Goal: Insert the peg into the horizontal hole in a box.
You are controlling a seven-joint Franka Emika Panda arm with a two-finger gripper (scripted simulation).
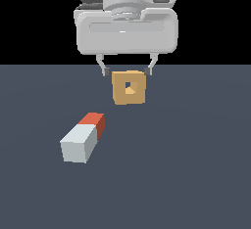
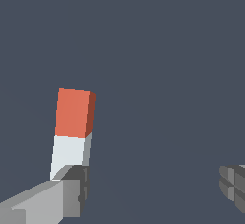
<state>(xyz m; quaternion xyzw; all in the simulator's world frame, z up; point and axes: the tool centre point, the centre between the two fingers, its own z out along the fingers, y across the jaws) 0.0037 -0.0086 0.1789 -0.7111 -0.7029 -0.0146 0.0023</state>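
Exterior view shows you the gripper (image 1: 126, 70) hanging high over the table (image 1: 196, 174), its jaws spread wide and holding nothing. Take the box (image 1: 129, 87) as your landmark: it stands upright on the table, its face toward this camera, the hole (image 1: 129, 87) in the middle of that face. The gripper's fingertips appear just above the box's top corners here, though depth is hard to judge from this angle.

The peg (image 1: 82, 137) lies flat on the table, apart from the box, toward the camera and to the exterior view's left. Its red end points toward the box, its pale end away.

In the wrist view, one finger (image 2: 52, 199) overlaps the peg's pale end while the other finger (image 2: 234, 184) sits well apart from it, so the peg is off-centre in the opening. You will likely need to shift sideways to centre the jaws over the pale end before descending.
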